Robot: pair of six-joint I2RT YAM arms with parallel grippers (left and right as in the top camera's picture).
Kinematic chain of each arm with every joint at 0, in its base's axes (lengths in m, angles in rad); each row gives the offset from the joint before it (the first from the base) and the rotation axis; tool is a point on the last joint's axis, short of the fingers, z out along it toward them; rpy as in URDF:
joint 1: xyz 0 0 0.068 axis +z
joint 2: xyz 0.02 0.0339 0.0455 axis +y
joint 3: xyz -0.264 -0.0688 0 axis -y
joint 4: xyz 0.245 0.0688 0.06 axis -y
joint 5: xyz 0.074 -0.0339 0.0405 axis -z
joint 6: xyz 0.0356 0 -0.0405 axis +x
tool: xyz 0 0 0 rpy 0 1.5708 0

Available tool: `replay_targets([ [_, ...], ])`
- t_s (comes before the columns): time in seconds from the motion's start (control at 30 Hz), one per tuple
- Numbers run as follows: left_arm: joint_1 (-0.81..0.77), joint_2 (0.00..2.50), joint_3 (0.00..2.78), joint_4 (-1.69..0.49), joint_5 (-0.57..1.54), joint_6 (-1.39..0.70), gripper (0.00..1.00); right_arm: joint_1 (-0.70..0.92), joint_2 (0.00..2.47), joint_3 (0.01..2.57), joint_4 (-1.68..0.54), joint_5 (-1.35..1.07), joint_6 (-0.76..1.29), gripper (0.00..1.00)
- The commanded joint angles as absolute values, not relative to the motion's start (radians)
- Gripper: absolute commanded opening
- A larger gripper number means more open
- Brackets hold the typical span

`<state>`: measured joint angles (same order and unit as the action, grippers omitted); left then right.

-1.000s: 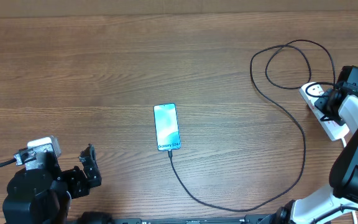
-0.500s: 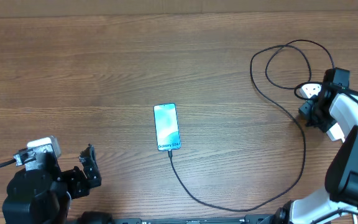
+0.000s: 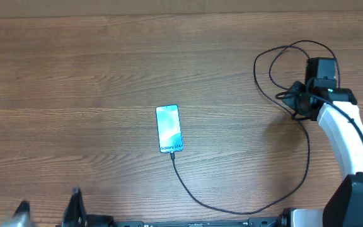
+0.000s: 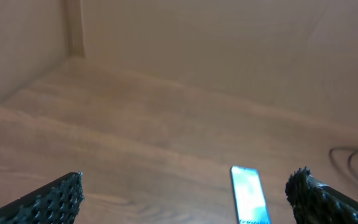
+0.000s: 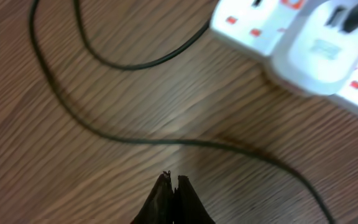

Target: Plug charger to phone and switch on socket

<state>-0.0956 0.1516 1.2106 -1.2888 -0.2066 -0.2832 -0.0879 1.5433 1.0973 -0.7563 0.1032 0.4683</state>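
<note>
The phone (image 3: 169,128) lies flat mid-table with its screen lit, and it also shows in the left wrist view (image 4: 248,193). The charger cable (image 3: 307,151) runs from the phone's near end, sweeps right and loops at the far right. My right gripper (image 3: 290,99) is shut on nothing, its tips (image 5: 173,177) well above bare wood beside the cable (image 5: 135,140). The white socket (image 5: 253,25) with red-marked switches and a white adapter (image 5: 319,53) plugged in lies beyond those tips. In the overhead view my arm hides the socket. My left gripper (image 4: 182,199) stands wide open, far short of the phone.
A wall of plain board (image 4: 229,50) rises at the far side of the wooden table (image 3: 93,75). The right arm's white link (image 3: 348,139) stretches along the right side over the cable's loops.
The right gripper has left the socket and swung left and away, over the cable loops. The left arm has pulled back toward the near edge, nearly out of the overhead view.
</note>
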Motion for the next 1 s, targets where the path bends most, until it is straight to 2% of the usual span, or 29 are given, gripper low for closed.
replay_targets([
  [0.0,-0.092,0.061,1.219,-1.300,-0.217,-0.292,1.00,-0.071,1.516,1.101,-0.759,0.015,0.465,0.04],
  [0.2,-0.090,0.004,1.233,-1.444,-0.217,-0.301,1.00,-0.067,1.516,1.101,-0.730,-0.072,0.474,0.04],
  [0.8,-0.090,0.004,1.231,-1.444,-0.217,-0.300,1.00,-0.067,1.507,1.101,-0.646,-0.163,0.480,0.04],
  [0.97,-0.082,0.004,1.231,-1.444,-0.217,-0.300,1.00,-0.067,1.479,1.101,-0.634,-0.159,0.411,0.04],
])
